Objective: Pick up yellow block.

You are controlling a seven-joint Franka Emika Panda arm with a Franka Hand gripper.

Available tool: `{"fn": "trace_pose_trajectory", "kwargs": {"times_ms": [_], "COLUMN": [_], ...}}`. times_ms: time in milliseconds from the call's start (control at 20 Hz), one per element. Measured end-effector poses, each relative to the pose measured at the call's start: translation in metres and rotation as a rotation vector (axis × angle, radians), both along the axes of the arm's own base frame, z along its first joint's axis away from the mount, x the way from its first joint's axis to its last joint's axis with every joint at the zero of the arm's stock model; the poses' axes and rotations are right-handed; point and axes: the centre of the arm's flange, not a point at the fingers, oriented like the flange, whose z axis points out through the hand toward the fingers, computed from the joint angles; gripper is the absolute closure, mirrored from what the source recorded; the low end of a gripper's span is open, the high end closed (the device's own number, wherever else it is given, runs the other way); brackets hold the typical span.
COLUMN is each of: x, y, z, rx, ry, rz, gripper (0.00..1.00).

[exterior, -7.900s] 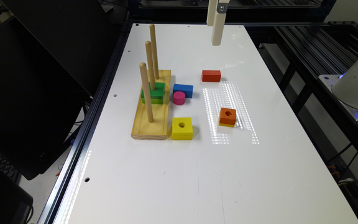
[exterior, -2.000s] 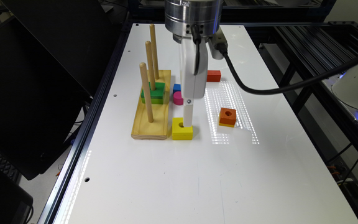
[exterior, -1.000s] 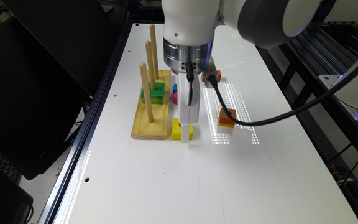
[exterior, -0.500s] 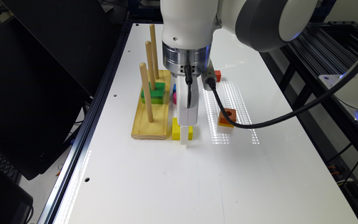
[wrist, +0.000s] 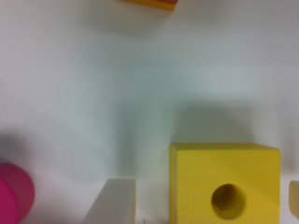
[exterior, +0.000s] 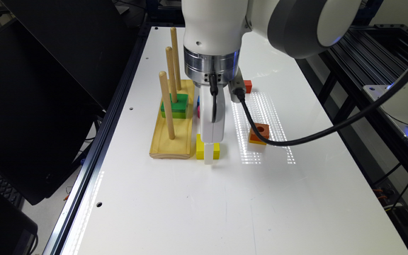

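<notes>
The yellow block point(exterior: 200, 150) is a bright yellow square with a round hole in its top, lying on the white table beside the wooden peg base. In the wrist view the yellow block point(wrist: 224, 184) sits close under the camera. One pale finger point(wrist: 112, 203) stands beside it with a strip of table between them. A tan sliver at the block's other side is cut off by the frame edge. My gripper point(exterior: 209, 156) is down at table level around the block and open, not closed on it.
The wooden peg base point(exterior: 172, 140) with three upright pegs stands just beside the block and carries a green block point(exterior: 175, 105). A pink cylinder point(wrist: 14, 193) lies just behind. An orange holed block point(exterior: 259, 133) and a red block point(exterior: 248, 86) lie toward the exterior view's right.
Over the last second the arm has hardly moved, and the finger still reaches the table in front of the yellow block. The blocks have not moved.
</notes>
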Motion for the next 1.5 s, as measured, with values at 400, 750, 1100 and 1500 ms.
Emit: {"fn": "trace_pose_trajectory", "kwargs": {"times_ms": [400,750,1100,1500], "x": [0.000,0.001,0.003,0.003], "y": [0.000,-0.001,0.002,0.002], "z": [0.000,-0.014,-0.014,-0.014], "rx": [0.000,0.000,-0.008,-0.009], "ry": [0.000,0.004,-0.001,-0.002], "rz": [0.000,0.001,-0.002,-0.002], "gripper": [0.00,0.00,0.00,0.00]}}
